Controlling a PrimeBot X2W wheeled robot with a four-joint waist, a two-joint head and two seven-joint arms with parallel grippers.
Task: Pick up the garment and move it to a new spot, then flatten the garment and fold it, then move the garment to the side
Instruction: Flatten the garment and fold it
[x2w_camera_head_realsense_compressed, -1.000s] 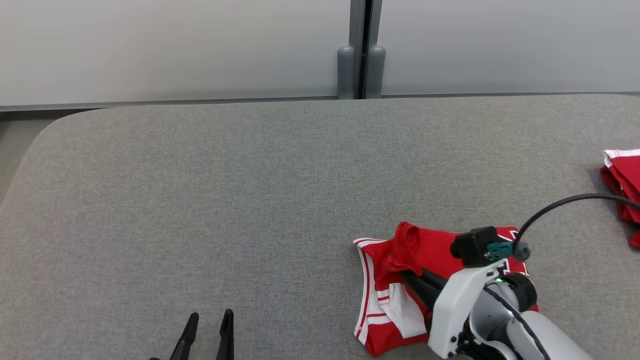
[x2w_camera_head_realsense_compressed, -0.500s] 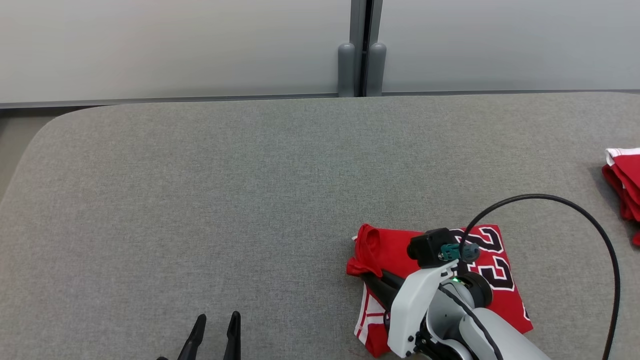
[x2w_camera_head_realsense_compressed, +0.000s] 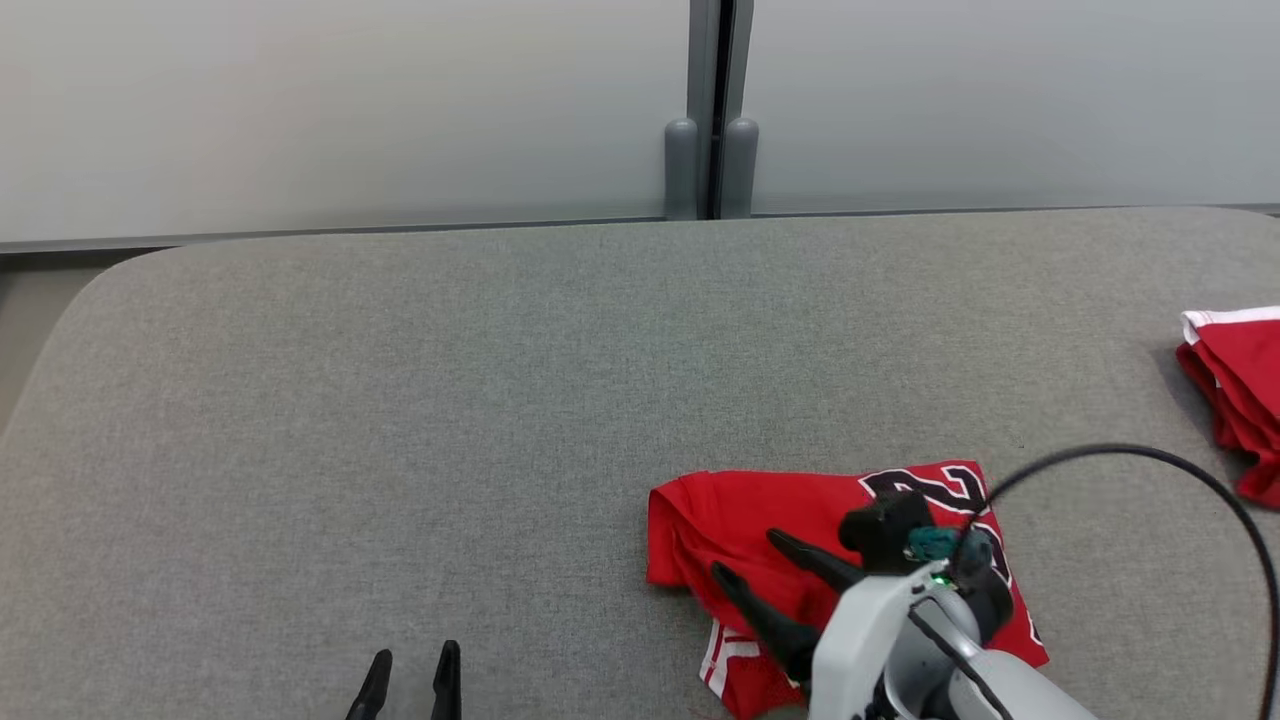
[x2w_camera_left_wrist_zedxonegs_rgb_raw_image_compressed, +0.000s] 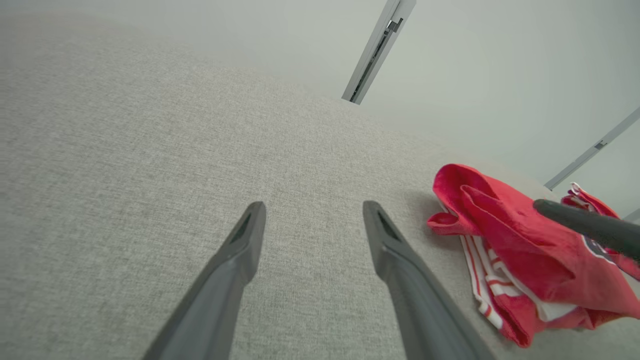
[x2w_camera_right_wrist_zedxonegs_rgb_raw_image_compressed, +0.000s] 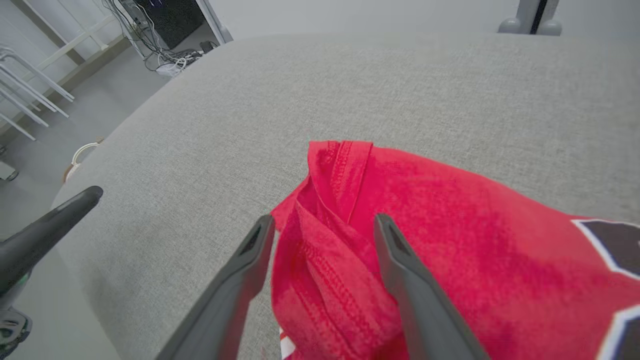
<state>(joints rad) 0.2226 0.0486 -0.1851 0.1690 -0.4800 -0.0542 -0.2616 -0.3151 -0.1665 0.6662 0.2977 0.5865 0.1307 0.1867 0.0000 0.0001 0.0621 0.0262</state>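
Head view: the garment (x2w_camera_head_realsense_compressed: 800, 505), a red jersey with white trim and dark numerals, lies folded on the grey table (x2w_camera_head_realsense_compressed: 400, 400), in the near right part of the surface. The right gripper (x2w_camera_head_realsense_compressed: 744, 555) is positioned over the garment's left half, pointing toward its left edge. Its jaws stand wide apart and grip nothing.

Right wrist view: the two fingers (x2w_camera_right_wrist_zedxonegs_rgb_raw_image_compressed: 400, 280) straddle a raised fold at the garment's edge, with red fabric between them. Whether they touch the fabric cannot be determined.

The left gripper (x2w_camera_head_realsense_compressed: 415, 652) is at the near edge of the table, well left of the garment, over bare surface. Left wrist view: its jaws stand wide apart and empty, with the garment off to their right.

A second garment (x2w_camera_head_realsense_compressed: 1235, 390), also red, lies at the table's far right edge. A black cable (x2w_camera_head_realsense_compressed: 1150, 452) arcs above the right wrist.
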